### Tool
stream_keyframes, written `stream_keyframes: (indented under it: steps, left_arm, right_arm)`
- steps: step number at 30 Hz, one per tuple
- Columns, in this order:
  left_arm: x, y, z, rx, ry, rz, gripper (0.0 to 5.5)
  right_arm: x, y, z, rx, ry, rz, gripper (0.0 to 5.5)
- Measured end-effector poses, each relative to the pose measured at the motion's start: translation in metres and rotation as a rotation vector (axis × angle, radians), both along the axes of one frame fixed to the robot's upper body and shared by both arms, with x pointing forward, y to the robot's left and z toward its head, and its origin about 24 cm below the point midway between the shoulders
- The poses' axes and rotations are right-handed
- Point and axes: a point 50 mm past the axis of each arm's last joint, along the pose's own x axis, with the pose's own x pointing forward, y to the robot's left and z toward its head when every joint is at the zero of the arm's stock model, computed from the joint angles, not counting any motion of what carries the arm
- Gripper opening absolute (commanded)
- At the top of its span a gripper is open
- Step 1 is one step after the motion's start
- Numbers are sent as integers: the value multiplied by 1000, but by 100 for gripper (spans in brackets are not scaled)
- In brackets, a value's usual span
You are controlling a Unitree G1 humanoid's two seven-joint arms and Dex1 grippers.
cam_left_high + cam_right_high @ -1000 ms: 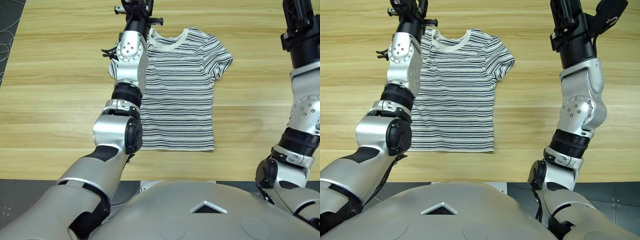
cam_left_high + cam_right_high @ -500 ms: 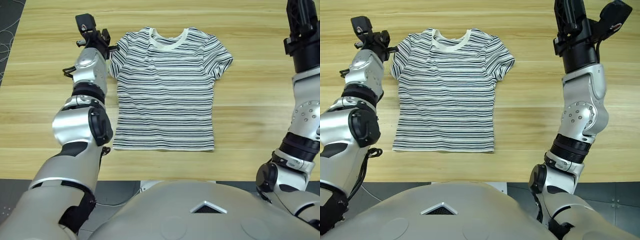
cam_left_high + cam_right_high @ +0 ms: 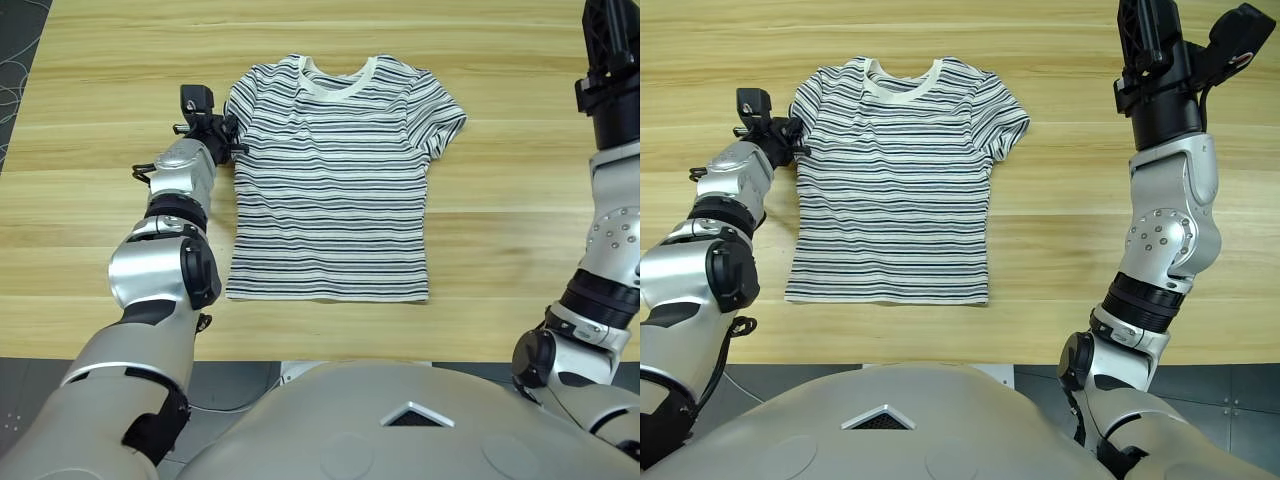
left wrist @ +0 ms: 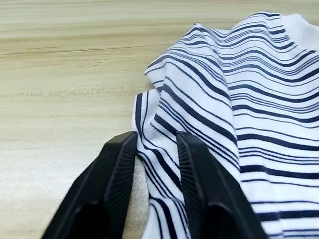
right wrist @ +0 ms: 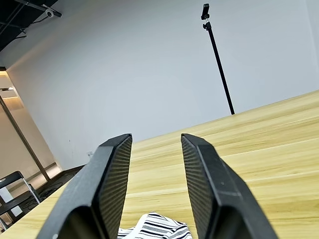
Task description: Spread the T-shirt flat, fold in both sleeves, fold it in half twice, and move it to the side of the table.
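The striped T-shirt (image 3: 335, 180) lies spread flat, front up, in the middle of the wooden table (image 3: 100, 200), collar pointing away from me. My left gripper (image 3: 228, 135) is low at the edge of the shirt's left sleeve (image 4: 164, 114). It is open, and the sleeve's hem lies between its two black fingers (image 4: 122, 169). My right arm (image 3: 1160, 100) is raised high above the table's right side, well clear of the right sleeve (image 3: 1005, 120). The right gripper (image 5: 157, 137) is open with nothing between its fingers.
Bare wood lies left and right of the shirt. The table's front edge (image 3: 470, 355) runs just below the shirt's hem. Dark floor (image 3: 15, 60) borders the table's left end. A thin stand (image 5: 219, 59) rises beyond the far edge.
My left arm has swung from over the collar out to the left, then come down to the left sleeve's edge. The shirt has not moved. The right arm has stayed raised.
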Motion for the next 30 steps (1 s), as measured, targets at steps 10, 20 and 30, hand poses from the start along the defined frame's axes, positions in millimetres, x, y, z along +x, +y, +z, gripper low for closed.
stream_keyframes:
  steps: [10,20,30]
  left_arm:
    - [2,11,8,0,-29,45,249]
    - [4,11,10,-42,-42,68,249]
    - [21,-7,30,-145,-102,43,249]
  right_arm:
    - [0,1,0,-2,0,3,184]
    - [0,1,0,-2,-1,4,184]
    - [0,1,0,-4,-1,8,184]
